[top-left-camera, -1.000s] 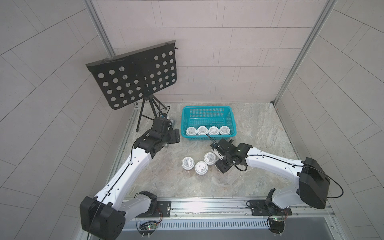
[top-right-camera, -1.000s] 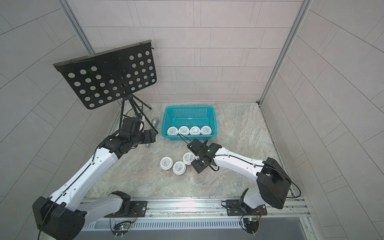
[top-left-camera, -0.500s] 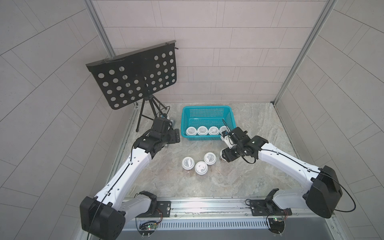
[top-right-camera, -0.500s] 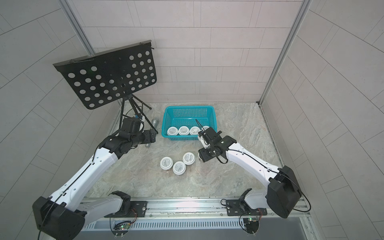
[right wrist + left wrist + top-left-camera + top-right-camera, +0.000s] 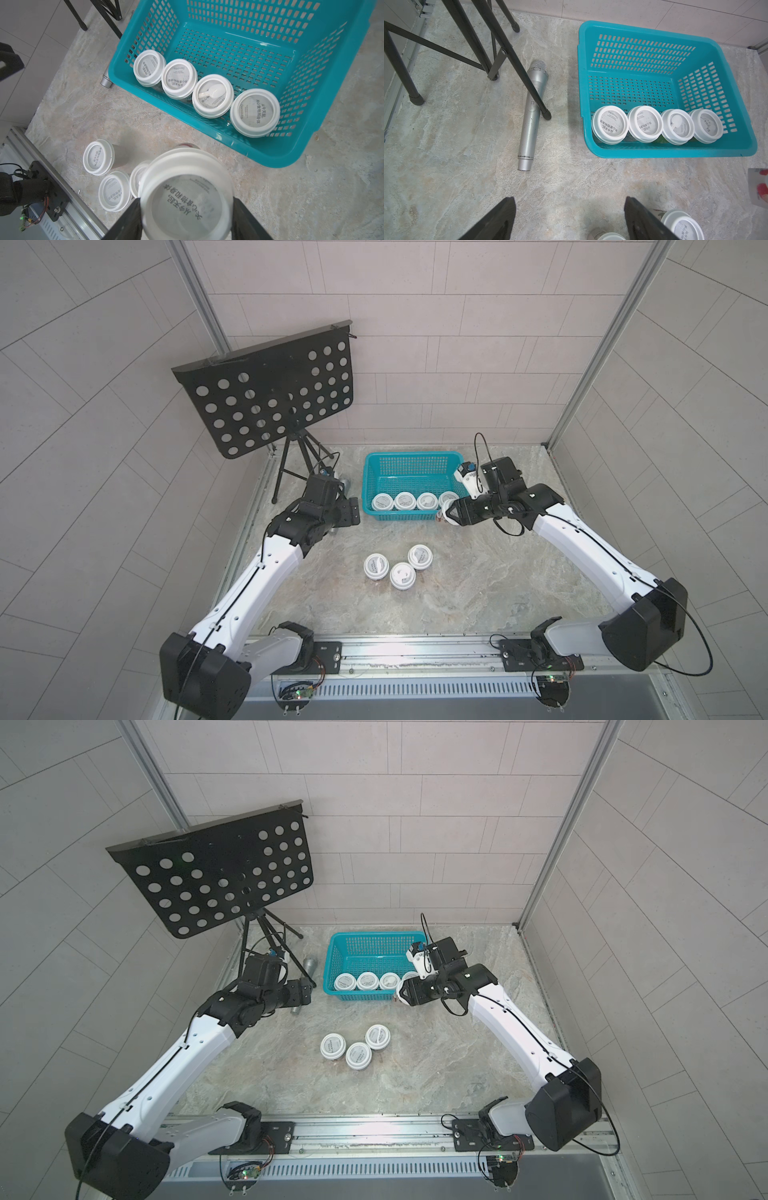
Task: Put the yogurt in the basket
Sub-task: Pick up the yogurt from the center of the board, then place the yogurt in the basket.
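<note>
The teal basket (image 5: 411,455) (image 5: 376,935) stands at the back of the table. Several yogurt cups (image 5: 644,126) (image 5: 212,95) line its front wall inside. Three more yogurt cups (image 5: 402,576) (image 5: 358,1055) stand grouped mid-table. My right gripper (image 5: 451,512) (image 5: 187,209) is shut on another yogurt cup (image 5: 187,197), held upright above the table just outside the basket's front right corner. To the left of the basket my left gripper (image 5: 353,510) (image 5: 569,199) is open, with only bare table between its fingers.
A grey microphone (image 5: 531,116) (image 5: 309,966) lies on the table left of the basket, under a leg of the black music stand (image 5: 270,393). The stand's tripod fills the back left corner. Tiled walls close in the table on three sides.
The right gripper carried a cup from beside the group mid-table back and right to the basket's front right corner. The left arm has stayed put.
</note>
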Tool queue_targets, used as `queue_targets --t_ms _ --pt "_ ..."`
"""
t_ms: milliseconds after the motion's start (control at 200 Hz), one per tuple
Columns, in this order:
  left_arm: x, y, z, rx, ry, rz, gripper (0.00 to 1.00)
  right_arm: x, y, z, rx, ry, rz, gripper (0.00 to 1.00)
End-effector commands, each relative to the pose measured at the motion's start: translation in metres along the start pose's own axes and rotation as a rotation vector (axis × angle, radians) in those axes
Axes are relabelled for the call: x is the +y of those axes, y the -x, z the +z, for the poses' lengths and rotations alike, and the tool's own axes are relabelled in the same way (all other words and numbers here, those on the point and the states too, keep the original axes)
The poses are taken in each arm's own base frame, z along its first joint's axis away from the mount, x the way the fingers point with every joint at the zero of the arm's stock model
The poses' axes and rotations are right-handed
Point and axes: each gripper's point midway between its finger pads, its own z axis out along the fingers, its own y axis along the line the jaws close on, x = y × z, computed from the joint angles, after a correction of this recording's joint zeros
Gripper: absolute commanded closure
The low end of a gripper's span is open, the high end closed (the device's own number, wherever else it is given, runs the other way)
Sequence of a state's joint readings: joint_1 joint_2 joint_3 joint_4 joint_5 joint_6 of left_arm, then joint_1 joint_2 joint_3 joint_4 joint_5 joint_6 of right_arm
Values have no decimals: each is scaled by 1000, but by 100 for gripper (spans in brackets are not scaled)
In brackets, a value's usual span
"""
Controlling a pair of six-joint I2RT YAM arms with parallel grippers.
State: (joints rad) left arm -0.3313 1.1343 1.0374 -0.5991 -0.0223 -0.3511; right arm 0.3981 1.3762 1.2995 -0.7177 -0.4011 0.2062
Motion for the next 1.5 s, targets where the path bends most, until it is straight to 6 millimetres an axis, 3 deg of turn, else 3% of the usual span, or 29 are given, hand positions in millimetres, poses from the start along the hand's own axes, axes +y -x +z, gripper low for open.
queue_targets --t_ms 0,270,535,906,1176,1496 --pt "3 3 -3 -11 5 -8 11 5 22 -2 -40 48 6 36" --pt "2 2 -2 -6 2 -10 11 -20 71 9 -107 -36 50 36" --pt "3 2 -2 -8 5 -11 11 -56 98 29 -113 -182 66 36" --pt "4 2 -1 -6 8 -14 11 -103 110 70 -32 -374 56 36" --pt "4 1 -1 -5 11 -15 11 -123 109 105 47 -427 42 36" --pt "5 2 -1 -5 8 -20 11 -140 107 133 101 -479 32 36"
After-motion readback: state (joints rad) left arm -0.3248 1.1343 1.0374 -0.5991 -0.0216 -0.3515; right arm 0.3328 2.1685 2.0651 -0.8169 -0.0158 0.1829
